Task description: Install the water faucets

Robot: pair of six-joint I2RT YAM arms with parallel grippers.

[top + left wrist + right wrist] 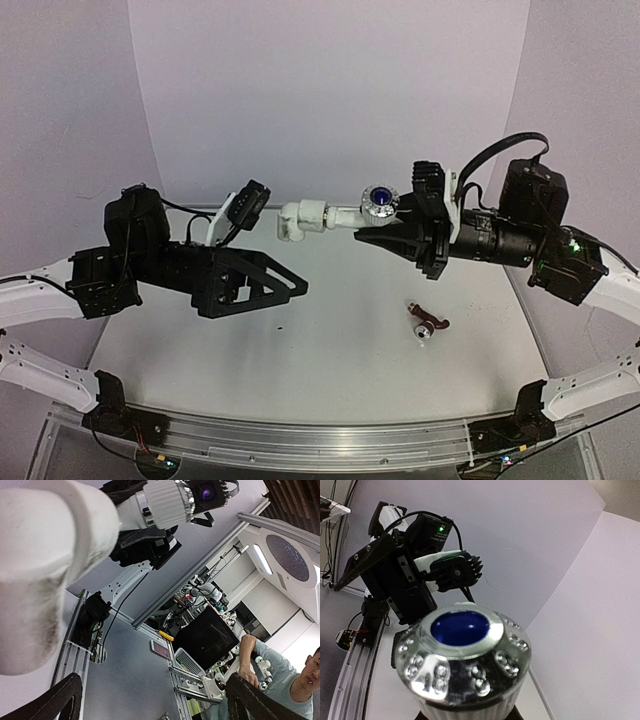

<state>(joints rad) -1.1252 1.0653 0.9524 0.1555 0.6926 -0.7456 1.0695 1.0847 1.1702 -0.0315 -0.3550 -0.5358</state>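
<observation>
Right gripper (392, 232) is clamped on the water faucet (345, 214) just beside its silvery, blue-centred knob (462, 652), holding it roughly level in the air above the table (330, 360). The faucet's far end meets a white elbow fitting (293, 222), which sits close in front of the left wrist camera. Left gripper (157, 705) has its fingers spread wide, grasping nothing. One small brown and silvery part (428, 326) lies on the table near the right arm.
</observation>
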